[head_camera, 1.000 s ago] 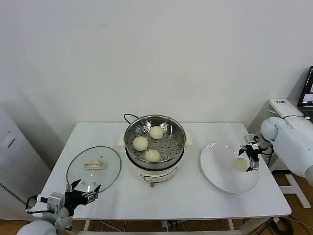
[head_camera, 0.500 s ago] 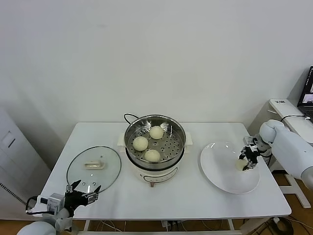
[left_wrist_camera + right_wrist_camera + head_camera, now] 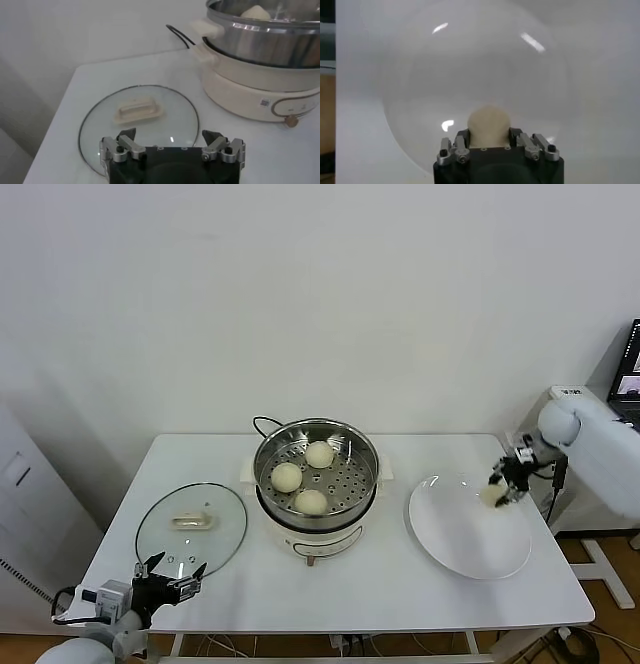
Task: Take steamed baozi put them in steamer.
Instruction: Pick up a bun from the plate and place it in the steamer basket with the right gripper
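Baozi number three inside the steamer in the head view, at the middle of the tabletop; a fourth baozi sits clamped in the jaws of the right gripper, raised above the far right edge of the white plate. The left gripper is parked at the tabletop's near left edge, jaws wide, just before the glass lid.

Left wrist view: the left gripper hangs with spread jaws over the near rim of the lid, the steamer beside it.

Right wrist view: the right gripper pinches the held baozi above the plate.
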